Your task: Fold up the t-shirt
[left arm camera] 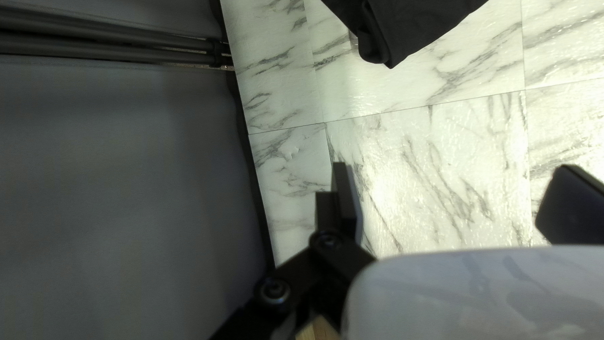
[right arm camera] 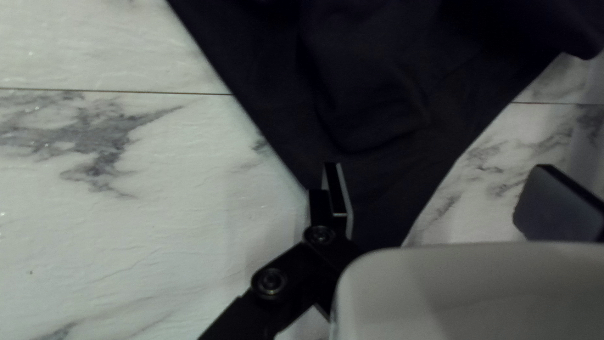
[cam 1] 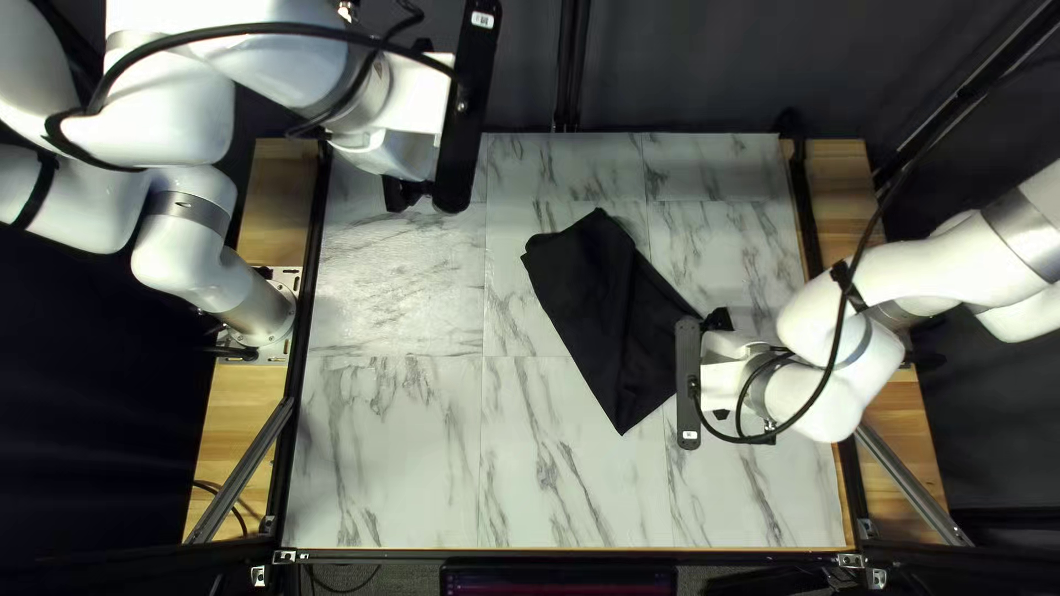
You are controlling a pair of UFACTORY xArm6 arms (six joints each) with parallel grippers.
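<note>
Black t-shirt [cam 1: 602,309] is lying rumpled and slanting across the middle-right of the table [cam 1: 387,442], one corner pointing toward the near edge. Right claw [right arm camera: 439,167] is hovering at the shirt's right end, fingers wide apart, cloth running between and under them — whether they're touching it, can't tell. Left claw [left arm camera: 454,169] is also spreading its fingers, holding nothing, hanging over the far left of the table, well apart from the cloth. Step in hand looks like grabbing the right end to spread the shirt before folding. Right claw is probably needing to drop low, centre on that narrowing end and pinch all the layers — a shallow grip is risking slip or catching only the top ply. Slow pulling should be keeping the loose folds from bunching.
</note>
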